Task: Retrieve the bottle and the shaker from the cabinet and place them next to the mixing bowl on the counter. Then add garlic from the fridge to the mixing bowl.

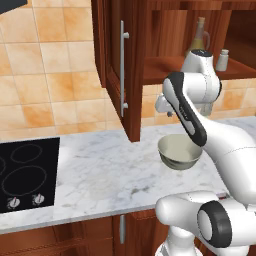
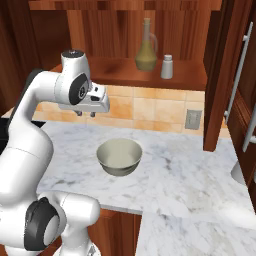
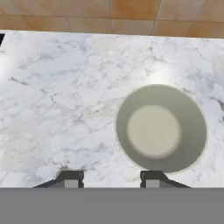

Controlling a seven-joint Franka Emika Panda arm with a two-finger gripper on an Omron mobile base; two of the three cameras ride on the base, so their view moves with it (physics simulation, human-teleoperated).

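Grey-veined marble counter (image 3: 52, 100) lies below the gripper (image 3: 111, 177), which points straight down, fingers (image 3: 70, 176) spread wide with nothing between them. Bowl (image 3: 161, 127) sits on the counter just off to one side of the fingertips, well beneath them. Cabinet (image 1: 117, 70) door stands open. Bottle (image 2: 146, 52) and shaker (image 2: 167, 67) stand side by side on its shelf, above and beyond the gripper (image 2: 86, 114).
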